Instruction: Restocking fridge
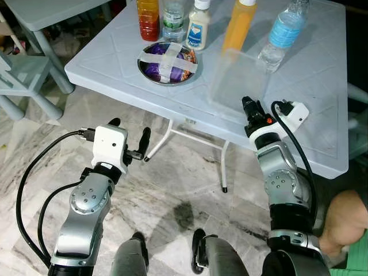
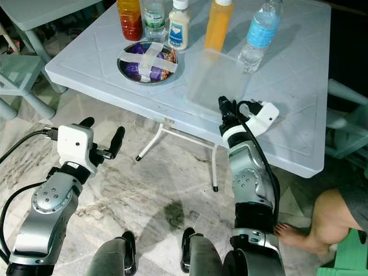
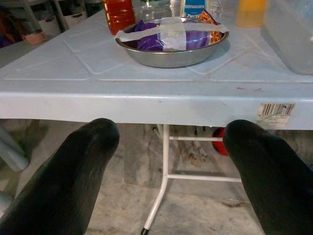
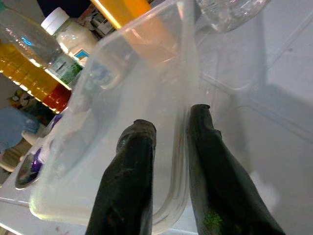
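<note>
Right gripper (image 4: 168,129) pinches our clear tub's (image 4: 137,98) wall, fingers nearly closed. Our left gripper (image 3: 166,166) hangs wide open, empty, in front of the table (image 3: 146,93).

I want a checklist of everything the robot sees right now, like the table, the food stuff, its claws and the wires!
Surface: pale blue plastic table on thin white legs.
Job's things: clear tub; metal bowl of purple packets, taped across; red-orange jar; green-label bottle; mayo bottle; orange bottle; water bottle.
Clutter: nothing seen.
Claws: left claw open, in front of the table edge, aimed toward the bowl; right claw pinching the tub's right wall, one finger inside, one outside.
Cables: black cables loop off both wrists.
Surroundings: marble floor, blue chair, a person's knee by the robot's right side.
</note>
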Controlling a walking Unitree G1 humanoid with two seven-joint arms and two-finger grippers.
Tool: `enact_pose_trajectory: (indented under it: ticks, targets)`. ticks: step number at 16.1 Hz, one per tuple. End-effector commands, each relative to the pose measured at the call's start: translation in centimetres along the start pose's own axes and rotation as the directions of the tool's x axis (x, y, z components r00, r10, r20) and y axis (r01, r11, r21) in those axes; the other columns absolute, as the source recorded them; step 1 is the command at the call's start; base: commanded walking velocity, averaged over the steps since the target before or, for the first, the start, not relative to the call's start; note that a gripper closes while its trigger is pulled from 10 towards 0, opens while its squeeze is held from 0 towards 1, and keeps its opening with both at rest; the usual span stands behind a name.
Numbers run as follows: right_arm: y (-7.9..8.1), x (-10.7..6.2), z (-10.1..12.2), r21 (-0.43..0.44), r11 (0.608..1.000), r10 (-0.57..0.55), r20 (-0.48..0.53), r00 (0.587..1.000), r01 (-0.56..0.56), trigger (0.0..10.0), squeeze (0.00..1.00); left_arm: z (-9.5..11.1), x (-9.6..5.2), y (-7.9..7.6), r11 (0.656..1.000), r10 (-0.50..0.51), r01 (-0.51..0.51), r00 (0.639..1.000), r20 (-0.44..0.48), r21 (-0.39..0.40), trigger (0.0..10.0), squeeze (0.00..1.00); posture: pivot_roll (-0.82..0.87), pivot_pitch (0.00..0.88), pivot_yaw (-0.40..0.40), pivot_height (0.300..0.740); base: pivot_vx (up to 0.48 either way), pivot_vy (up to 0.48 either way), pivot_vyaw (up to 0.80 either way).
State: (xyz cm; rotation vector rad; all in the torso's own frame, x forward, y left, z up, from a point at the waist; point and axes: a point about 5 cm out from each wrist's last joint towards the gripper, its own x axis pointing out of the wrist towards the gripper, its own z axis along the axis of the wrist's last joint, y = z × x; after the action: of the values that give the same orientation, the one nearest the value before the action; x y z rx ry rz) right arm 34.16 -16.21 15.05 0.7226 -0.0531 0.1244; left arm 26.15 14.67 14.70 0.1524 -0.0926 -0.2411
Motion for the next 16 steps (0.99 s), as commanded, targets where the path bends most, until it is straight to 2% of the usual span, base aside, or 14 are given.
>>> enact_pose_trajectory:
  ticks: [1, 6, 8, 9, 10, 11, 12, 14, 16]
  targets:
    - [-1.4, -0.6, -1.0, 0.030, 0.997, -0.074, -0.057, 0.996, 0.075, 0.0, 0.00, 0.2, 0.0, -0.1, 1.000, 0.001, -0.001, 1.000, 0.006, 0.010, 10.0, 0.00, 0.11, 0.253, -0.030, 0.740, 0.000, 0.000, 0.00]
    - [-0.1, -0.4, 0.0, 0.037, 0.997, -0.065, -0.020, 0.998, 0.066, 0.0, 0.00, 0.5, 0.4, 0.8, 0.997, 0.053, -0.052, 0.999, -0.013, 0.053, 10.0, 0.00, 0.12, 0.267, -0.023, 0.740, 0.000, 0.000, 0.00]
    - [0.9, -1.0, 0.5, -0.069, 0.993, -0.088, 0.043, 0.995, 0.091, 0.0, 0.00, 0.9, 0.6, 1.3, 0.995, 0.073, -0.073, 0.997, -0.003, 0.065, 10.0, 0.00, 0.11, 0.264, -0.032, 0.740, 0.000, 0.000, 0.00]
    - [1.0, -1.2, 0.5, -0.081, 0.991, -0.100, 0.050, 0.994, 0.104, 0.0, 0.00, 0.9, 0.7, 1.3, 0.995, 0.077, -0.077, 0.997, -0.002, 0.061, 10.0, 0.00, 0.10, 0.259, -0.039, 0.740, 0.000, 0.000, 0.00]
    - [1.1, -1.3, 0.4, -0.096, 0.989, -0.105, 0.052, 0.993, 0.110, 2.7, 0.00, 0.7, 0.7, 1.2, 0.995, 0.079, -0.079, 0.997, -0.003, 0.057, 10.0, 0.00, 0.10, 0.252, -0.048, 0.740, 0.000, 0.000, 0.00]
    - [1.1, -1.5, 0.3, -0.128, 0.985, -0.108, 0.047, 0.993, 0.113, 9.2, 0.00, 0.5, 0.8, 1.0, 0.995, 0.081, -0.081, 0.997, -0.007, 0.050, 10.0, 0.00, 0.09, 0.244, -0.053, 0.740, 0.000, 0.000, 0.00]
    - [0.9, -1.8, 0.2, -0.178, 0.977, -0.113, 0.039, 0.993, 0.119, 10.0, 0.00, 0.2, 0.9, 0.4, 0.996, 0.082, -0.081, 0.997, -0.015, 0.031, 10.0, 0.00, 0.09, 0.229, -0.059, 0.740, 0.000, 0.000, 0.00]
    - [0.4, -2.2, 0.3, -0.232, 0.964, -0.125, 0.043, 0.991, 0.132, 10.0, 0.00, -0.2, 0.9, -0.2, 0.997, 0.078, -0.078, 0.997, -0.027, 0.010, 10.0, 0.00, 0.07, 0.207, -0.066, 0.740, 0.000, 0.000, 0.00]
    - [0.7, -2.4, 0.2, -0.284, 0.953, -0.101, 0.042, 0.994, 0.108, 10.0, 0.00, -0.5, 1.0, -0.2, 0.996, 0.085, -0.085, 0.996, -0.033, 0.003, 10.0, 0.00, 0.06, 0.193, -0.067, 0.740, -0.246, 0.000, 0.00]
